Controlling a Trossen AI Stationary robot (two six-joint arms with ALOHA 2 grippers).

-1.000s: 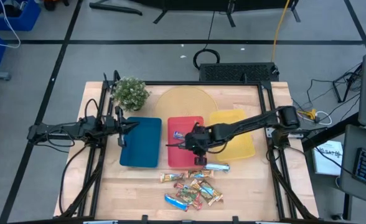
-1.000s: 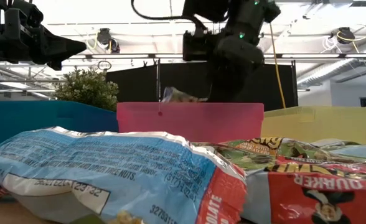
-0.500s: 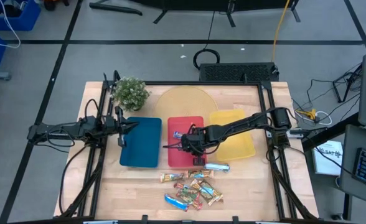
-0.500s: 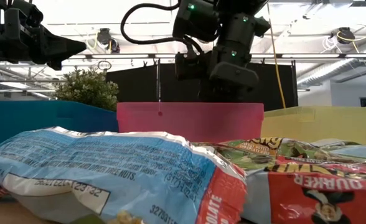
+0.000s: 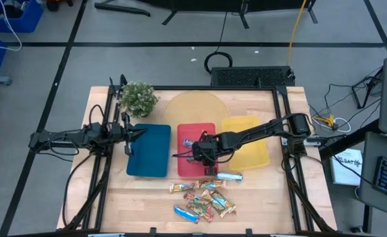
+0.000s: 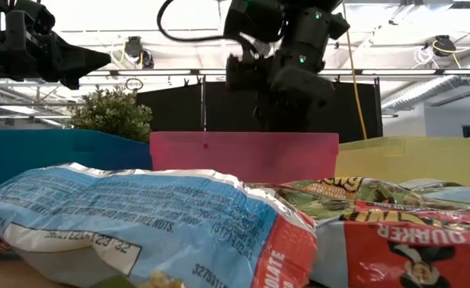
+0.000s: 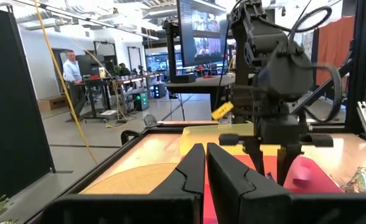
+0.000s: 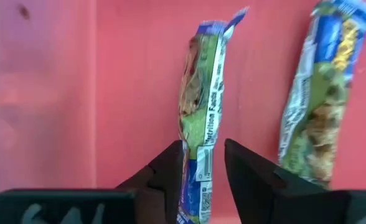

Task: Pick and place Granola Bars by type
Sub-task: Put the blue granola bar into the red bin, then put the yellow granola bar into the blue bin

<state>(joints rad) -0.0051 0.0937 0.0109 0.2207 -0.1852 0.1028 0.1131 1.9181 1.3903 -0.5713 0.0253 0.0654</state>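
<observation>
My right gripper (image 5: 203,153) is over the red tray (image 5: 197,129), fingers pointing down into it, opening to let go of a green-and-blue granola bar (image 8: 203,87). A second, similar bar (image 8: 314,93) lies flat on the tray floor beside it. In the low view the red tray's near wall (image 6: 243,156) hides the fingertips and the bar. Several more bars lie in a pile (image 5: 201,201) on the table near its front edge, with a silver one (image 5: 228,176) beside them. My left gripper (image 5: 129,136) is shut and empty over the blue tray's left edge. My right gripper has the bar's near end (image 8: 203,163) loose between its two parted fingers, which come from above pointing down. The bar runs out past the fingertips and lies along the red tray's floor.
The blue tray (image 5: 151,151) stands left of the red one and the yellow tray (image 5: 249,155) right of it. A potted plant (image 5: 137,97) and a round wooden board (image 5: 193,108) are at the back. The bar pile fills the low view's foreground (image 6: 139,216).
My right gripper has gone down into the red tray with the bar and shifted a little toward the table's left. The bar, which showed above the tray's wall a second ago, is now down inside the tray.
</observation>
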